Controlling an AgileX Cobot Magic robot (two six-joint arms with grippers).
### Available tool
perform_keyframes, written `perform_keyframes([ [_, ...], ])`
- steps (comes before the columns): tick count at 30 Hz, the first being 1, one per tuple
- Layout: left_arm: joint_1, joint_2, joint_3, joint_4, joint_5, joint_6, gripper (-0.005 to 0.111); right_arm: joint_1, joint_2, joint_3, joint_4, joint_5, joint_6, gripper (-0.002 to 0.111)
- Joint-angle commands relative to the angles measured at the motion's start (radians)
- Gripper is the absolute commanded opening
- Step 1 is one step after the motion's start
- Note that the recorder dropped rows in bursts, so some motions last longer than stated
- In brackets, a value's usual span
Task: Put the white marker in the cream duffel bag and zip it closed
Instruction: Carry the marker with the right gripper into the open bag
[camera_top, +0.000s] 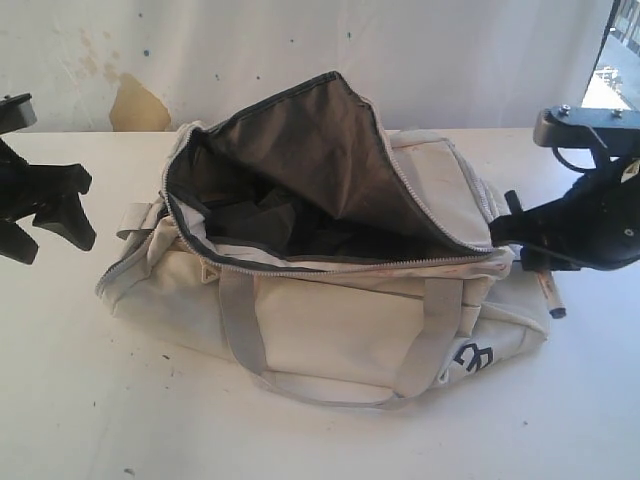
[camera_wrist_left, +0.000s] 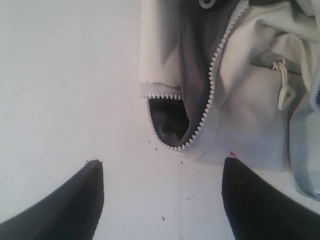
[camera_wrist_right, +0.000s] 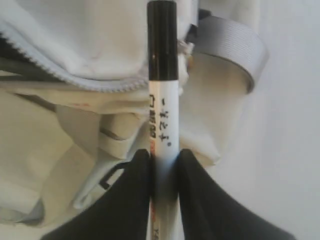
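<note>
A white table (camera_top: 80, 400) fills the exterior view, with a stained pale wall (camera_top: 140, 60) behind it at 12 o'clock.

The cream duffel bag (camera_top: 330, 320) lies in the middle of the table, long side toward the camera. Its top is unzipped, and the big flap stands up toward 12 o'clock, showing the dark grey lining (camera_top: 300, 150). The mouth gapes wide and the inside is dark. Two light grey straps (camera_top: 430, 340) loop down the near side toward 6 o'clock. A dark logo (camera_top: 472, 358) sits on the bag's corner at about 4 o'clock.

The right gripper (camera_wrist_right: 164, 157) is at 3 o'clock of the bag, close against that end. It is clenched on the white marker (camera_wrist_right: 163, 115), its two dark fingers pinching the white barrel just behind the small dark print. The marker's black cap sticks out past the fingertips, in front of the bag's cloth, beside a grey strap and the zipper edge. The marker is outside the opening. In the exterior view a dark-tipped end of it pokes out below the gripper toward 5 o'clock.

The left gripper (camera_wrist_left: 162, 161) is at 9 o'clock of the bag, apart from it, released and holding nothing. Its fingers are spread wide above the bare table near the zipper's end. A pale zipper pull (camera_wrist_left: 283, 95) lies on the bag's cloth nearby.
</note>
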Motion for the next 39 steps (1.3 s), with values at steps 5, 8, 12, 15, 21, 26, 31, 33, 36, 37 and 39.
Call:
perform_keyframes([
  [5, -0.005, -0.012, -0.004, -0.001, -0.013, 0.000, 0.073, 0.049, 0.026, -0.074, 0.275, -0.021, -0.337, 0.000],
  [8, -0.005, -0.012, -0.004, -0.001, -0.013, 0.000, 0.073, 0.103, 0.087, -0.130, 0.275, -0.028, -0.337, 0.000],
  [12, -0.005, -0.012, -0.004, -0.001, -0.020, 0.002, 0.073, 0.166, 0.185, -0.228, 0.275, -0.045, -0.337, 0.000],
  [15, -0.005, -0.012, -0.004, -0.001, -0.026, 0.002, 0.073, 0.209, 0.279, -0.323, 0.277, -0.029, -0.334, 0.000],
  [21, -0.005, -0.012, -0.004, -0.001, -0.027, 0.002, 0.073, 0.271, 0.444, -0.523, 0.277, 0.024, -0.342, 0.000],
  [26, -0.005, -0.012, -0.004, -0.001, -0.033, 0.002, 0.073, 0.309, 0.558, -0.667, 0.277, 0.024, -0.425, 0.000],
  [31, -0.005, -0.012, -0.004, -0.001, -0.033, 0.002, 0.073, 0.339, 0.656, -0.779, 0.277, 0.012, -0.497, 0.000],
  [33, -0.005, -0.012, -0.004, -0.001, -0.033, 0.002, 0.073, 0.350, 0.689, -0.809, 0.281, 0.000, -0.522, 0.000],
  [36, -0.005, -0.012, -0.004, -0.001, -0.033, 0.002, 0.073, 0.367, 0.722, -0.836, 0.290, -0.028, -0.621, 0.000],
  [37, -0.005, -0.012, -0.004, -0.001, -0.033, 0.002, 0.073, 0.374, 0.730, -0.844, 0.296, -0.037, -0.657, 0.000],
  [39, -0.005, -0.012, -0.004, -0.001, -0.033, 0.002, 0.073, 0.387, 0.742, -0.848, 0.298, -0.072, -0.717, 0.000],
])
